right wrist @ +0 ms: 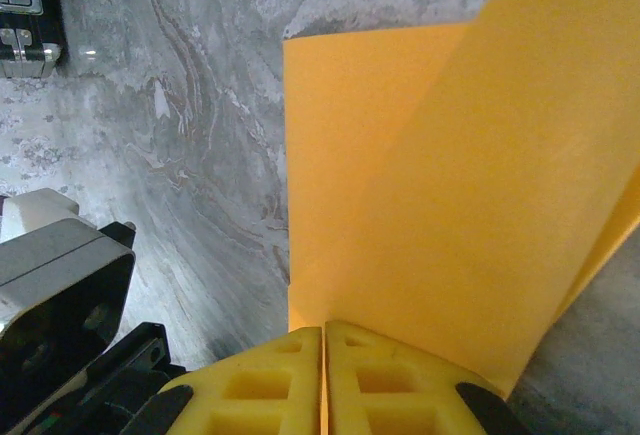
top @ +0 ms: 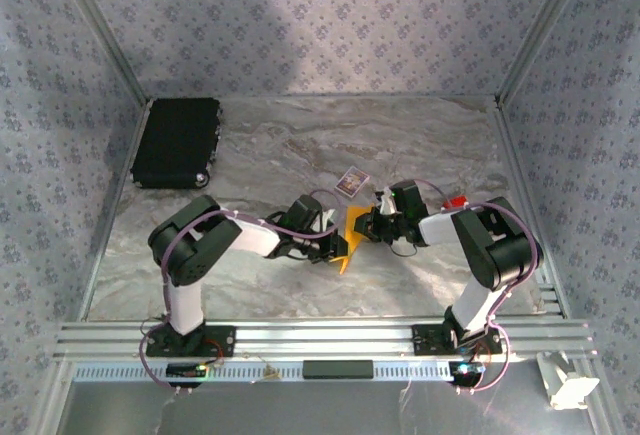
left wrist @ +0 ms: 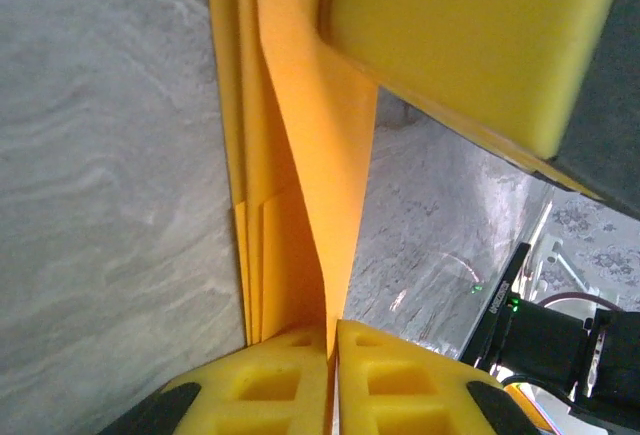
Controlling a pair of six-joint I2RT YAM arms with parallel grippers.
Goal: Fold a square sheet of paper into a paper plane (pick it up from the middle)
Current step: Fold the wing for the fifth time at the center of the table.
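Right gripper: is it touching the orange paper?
Touching. The right wrist view shows the right gripper shut on the orange paper, which emerges from between its jaws.

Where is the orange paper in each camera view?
Top: paper, middle of the table.
Left wrist: paper, folded strip running top to bottom, pinched in the left tool.
Right wrist: paper, right half, pinched in the right tool.
Shared landmark: the marble table.
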